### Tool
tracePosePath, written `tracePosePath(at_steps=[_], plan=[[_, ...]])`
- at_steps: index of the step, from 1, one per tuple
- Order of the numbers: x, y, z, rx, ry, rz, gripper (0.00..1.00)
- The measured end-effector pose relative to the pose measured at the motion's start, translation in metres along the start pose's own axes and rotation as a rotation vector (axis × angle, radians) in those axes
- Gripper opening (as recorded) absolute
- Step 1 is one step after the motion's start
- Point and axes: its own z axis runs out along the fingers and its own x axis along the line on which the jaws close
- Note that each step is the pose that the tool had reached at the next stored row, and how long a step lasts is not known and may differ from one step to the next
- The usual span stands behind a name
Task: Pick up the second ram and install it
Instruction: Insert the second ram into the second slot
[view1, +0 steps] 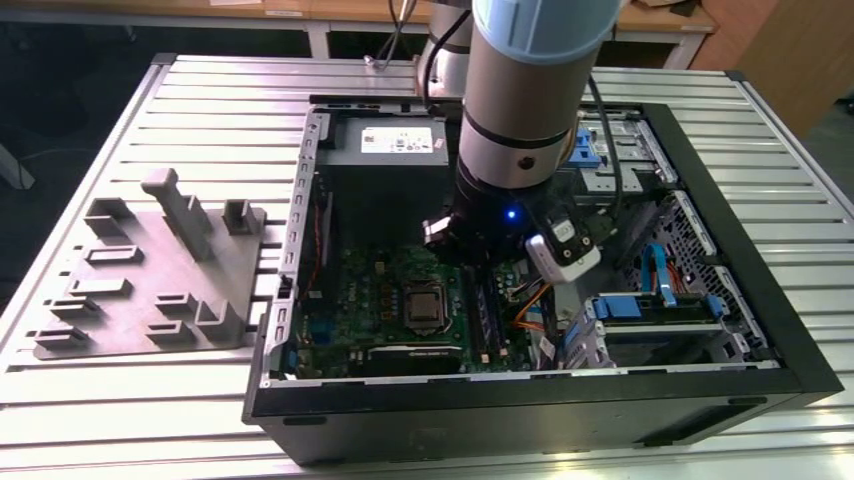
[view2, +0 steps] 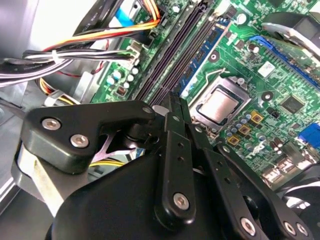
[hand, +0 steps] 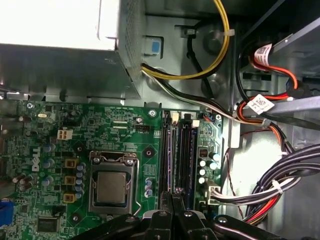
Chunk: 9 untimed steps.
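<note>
Computer case (view1: 534, 410): open, laid across the centre and lower right of the exterior view
Motherboard (hand: 125, 125): green, laid flat inside
Gripper (view2: 173, 107): set low over the memory slots, jaws drawn together and judged clamped on the second ram (view2: 202, 62)
Second ram: stood on edge just beside the CPU (view2: 220, 105), long axis carried straight out from between the jaws, along the slots
</note>
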Motion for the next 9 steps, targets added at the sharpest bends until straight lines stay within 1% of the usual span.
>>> tracePosePath(at_steps=[9], plan=[[0.0002, -0.0013, 0.0051, 0.0002, -0.0001, 0.004, 0.11]])
